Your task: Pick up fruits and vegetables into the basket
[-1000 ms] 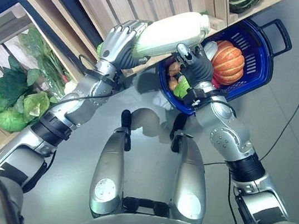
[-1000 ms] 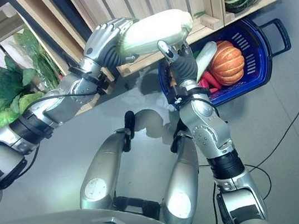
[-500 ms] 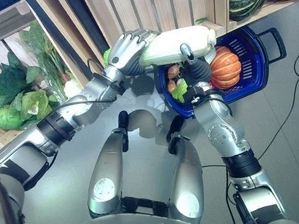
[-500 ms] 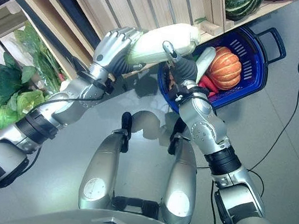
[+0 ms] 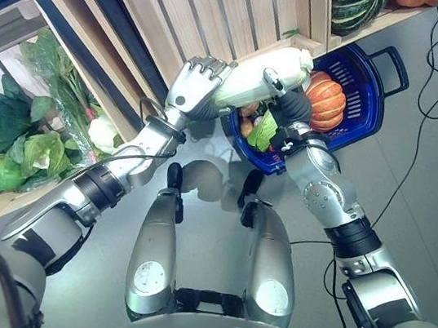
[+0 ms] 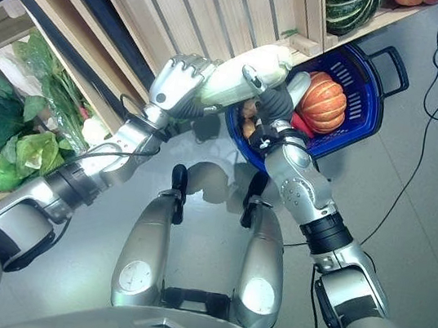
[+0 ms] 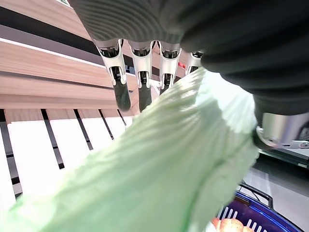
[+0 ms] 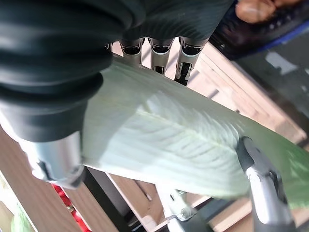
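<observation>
pale green cabbage [image 5: 260, 83], blue basket [image 5: 374, 101], orange pumpkin [image 5: 325, 103]

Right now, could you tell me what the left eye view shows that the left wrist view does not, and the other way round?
Left eye only: the right hand on the cabbage, the pumpkin in the basket, and leafy greens in the crates. Left wrist only: the left hand's fingers close up, lying along the cabbage against the wooden slats. Both: the cabbage held by the left hand, and part of the blue basket.
</observation>
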Controlling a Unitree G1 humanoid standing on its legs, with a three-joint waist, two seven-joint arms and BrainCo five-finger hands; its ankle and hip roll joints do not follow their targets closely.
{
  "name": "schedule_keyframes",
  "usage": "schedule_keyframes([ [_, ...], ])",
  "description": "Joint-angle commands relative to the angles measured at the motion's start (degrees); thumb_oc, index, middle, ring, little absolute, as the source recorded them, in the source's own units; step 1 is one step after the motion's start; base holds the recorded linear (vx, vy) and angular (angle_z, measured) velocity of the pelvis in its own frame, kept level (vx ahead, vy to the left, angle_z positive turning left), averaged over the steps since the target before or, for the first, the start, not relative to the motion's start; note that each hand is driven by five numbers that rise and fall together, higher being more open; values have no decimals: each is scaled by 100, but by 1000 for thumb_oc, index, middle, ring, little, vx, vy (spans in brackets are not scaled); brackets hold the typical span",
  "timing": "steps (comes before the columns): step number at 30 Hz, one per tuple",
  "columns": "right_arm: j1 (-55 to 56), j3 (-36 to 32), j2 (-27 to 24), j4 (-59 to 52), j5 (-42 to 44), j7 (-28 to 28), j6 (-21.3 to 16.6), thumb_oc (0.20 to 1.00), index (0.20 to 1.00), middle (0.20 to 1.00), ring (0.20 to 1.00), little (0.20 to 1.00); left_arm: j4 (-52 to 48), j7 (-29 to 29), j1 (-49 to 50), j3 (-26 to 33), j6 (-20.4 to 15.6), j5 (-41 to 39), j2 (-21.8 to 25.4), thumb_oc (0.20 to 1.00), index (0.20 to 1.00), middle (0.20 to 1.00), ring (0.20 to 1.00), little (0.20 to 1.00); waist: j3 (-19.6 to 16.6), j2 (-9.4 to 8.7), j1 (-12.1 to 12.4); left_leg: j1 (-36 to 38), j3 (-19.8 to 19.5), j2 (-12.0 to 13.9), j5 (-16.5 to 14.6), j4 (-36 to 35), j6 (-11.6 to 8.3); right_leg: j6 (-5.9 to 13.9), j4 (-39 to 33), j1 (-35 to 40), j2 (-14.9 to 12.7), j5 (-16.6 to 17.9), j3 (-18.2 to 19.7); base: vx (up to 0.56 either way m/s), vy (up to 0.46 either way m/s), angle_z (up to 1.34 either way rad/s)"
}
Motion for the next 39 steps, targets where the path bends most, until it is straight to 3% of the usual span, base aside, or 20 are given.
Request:
schedule_keyframes([
  [1, -916, -195, 46, -703, -564, 179, -749, 200, 200, 200, 200, 200, -271, -148, 241, -576, -144, -223, -203, 1000, 1000, 1000, 1000, 1000, -309, -45, -4, -7, 473, -126, -325, -160, 360, 467, -215, 275, -44, -322, 150, -43, 23, -3],
  [5, -845, -421, -200, -1174, -835, 250, -792, 200, 200, 200, 200, 200, -173, -207, 507, -420, -112, -853, -234, 1000, 1000, 1000, 1000, 1000, -309, 6, -47, -23, 497, -124, -345, -167, 348, 479, -171, 216, -30, -367, 164, -24, 25, -8],
  [11, -394, -1260, -593, -2300, -1739, 400, -829, 200, 200, 200, 200, 200, -1116, -677, 1149, 249, -12, -1789, 57, 1000, 1000, 1000, 1000, 1000, -309, 208, -106, -106, 483, -211, -266, -299, 341, 498, -185, 78, -26, -362, 153, -42, 54, -7],
  [15, 93, -1883, -804, -2813, -2148, 430, -1026, 200, 200, 200, 200, 200, -1609, -440, 1771, 1076, -667, -2652, 216, 1000, 1000, 1000, 1000, 1000, -309, 293, -137, -160, 501, -237, -284, -313, 365, 473, -160, -2, 4, -402, 155, -32, 25, -6],
  [16, 329, -2168, -838, -2936, -2378, 420, -1191, 200, 200, 200, 200, 200, -1761, -413, 2055, 1421, -982, -2992, 271, 1000, 1000, 1000, 1000, 1000, -309, 319, -144, -174, 507, -242, -329, -299, 364, 476, -130, -21, 16, -449, 158, -63, 9, -9],
  [19, 720, -2664, -908, -3110, -2540, 433, -1491, 200, 200, 200, 200, 200, -2006, -567, 2504, 1988, -1433, -3401, 316, 1000, 1000, 1000, 1000, 1000, -309, 340, -171, -261, 535, -247, -258, -346, 388, 446, -151, -116, 47, -397, 162, -38, 0, -7],
  [24, 1438, -3338, -983, -3248, -2836, 141, -2027, 200, 200, 200, 200, 200, -2319, -907, 3171, 2637, -2384, -4077, 252, 1000, 1000, 1000, 1000, 1000, -309, 356, -226, -322, 577, -242, -321, -327, 398, 434, -62, -216, 101, -471, 197, -21, 0, 1],
  [28, 1947, -3614, -1055, -3166, -2673, -124, -2395, 200, 200, 200, 200, 200, -2533, -1175, 3481, 2722, -2840, -4129, 175, 1000, 1000, 1000, 1000, 1000, -309, 356, -279, -348, 619, -247, -296, -367, 404, 422, -90, -245, 147, -454, 226, -8, -1, 0],
  [34, 2214, -3764, -1193, -2939, -2808, -495, -2471, 200, 200, 200, 200, 200, -2582, -1964, 3440, 2437, -2805, -4255, 226, 1000, 1000, 1000, 1000, 1000, -309, 387, -403, -460, 677, -246, -275, -364, 412, 438, -43, -405, 162, -441, 253, -19, 13, -5],
  [39, 2230, -3553, -1385, -2645, -2913, -759, -2123, 200, 200, 200, 200, 200, -2552, -2528, 3237, 1869, -2228, -4393, 309, 1000, 1000, 1000, 1000, 1000, -309, 438, -504, -676, 733, -257, -255, -310, 418, 456, 86, -691, 151, -427, 272, -10, 6, -2],
])
